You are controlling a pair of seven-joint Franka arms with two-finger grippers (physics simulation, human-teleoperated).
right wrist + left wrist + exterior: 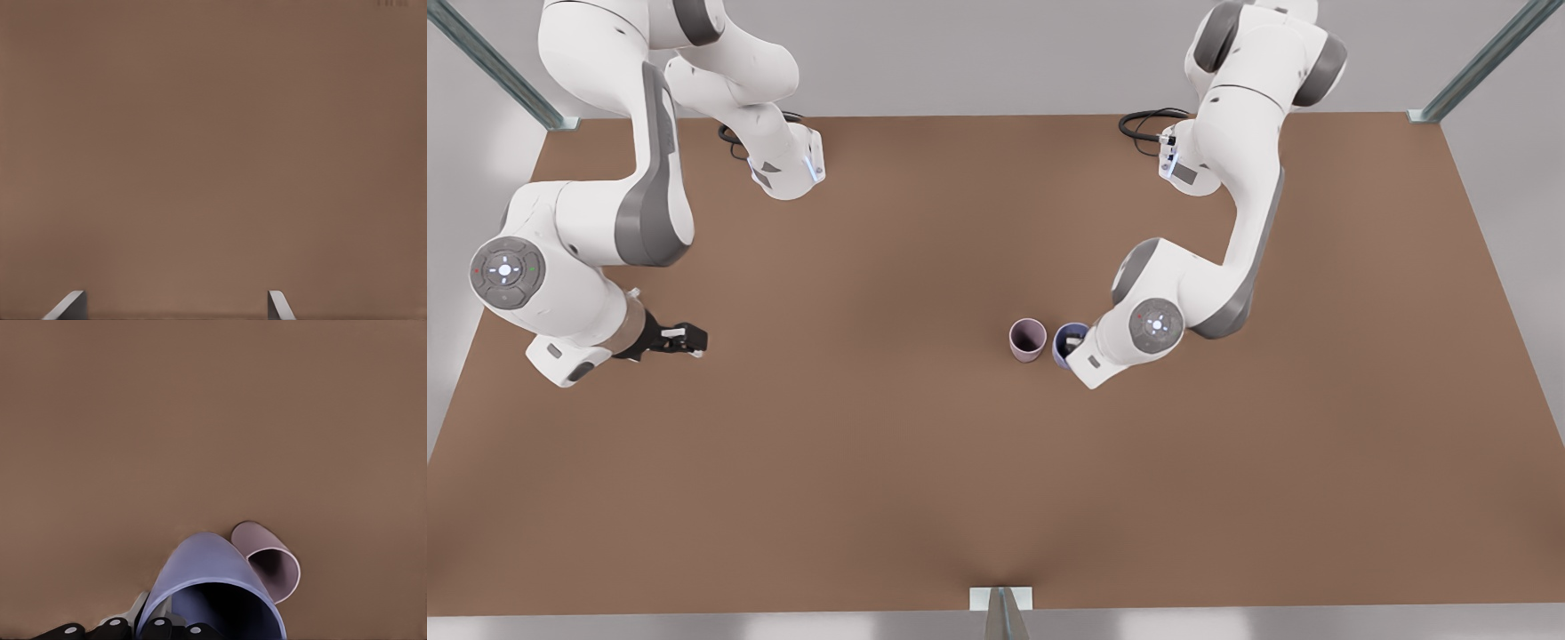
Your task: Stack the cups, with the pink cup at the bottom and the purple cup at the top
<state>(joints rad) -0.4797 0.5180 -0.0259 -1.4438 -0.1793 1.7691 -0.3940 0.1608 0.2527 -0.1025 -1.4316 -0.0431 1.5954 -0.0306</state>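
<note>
**Left tool at the purple cup's rim, right arm idle**

Nearest in the left wrist view: the small periwinkle blue-purple handleless tumbler, matte and tapered, the purple cup [210,577]. The left tool [155,623] sits at its rim, one finger seemingly outside the wall and one inside the dark mouth. The fingers have closed on the wall. A rim pinch makes sense here: the tumbler has no handle, and lifting by the wall leaves the base free to drop into another cup.

Just beyond it stands the small pale dusty pink-mauve tumbler, same shape and size, the pink cup [273,567], upright, mouth open. In the front view the two cups appear close side by side near mid-tabletop, pink [1027,340] toward that view's left, purple [1067,345] toward its right, partly under the left arm's wrist. Judged from this, stacking is under way, the purple cup already lifted; moving it over the pink cup and lowering it in comes next.

Far off, at the front view's left, the right tool [683,339] waits above bare brown tabletop [871,489], fingers [67,307] spread wide, holding nothing.
</note>
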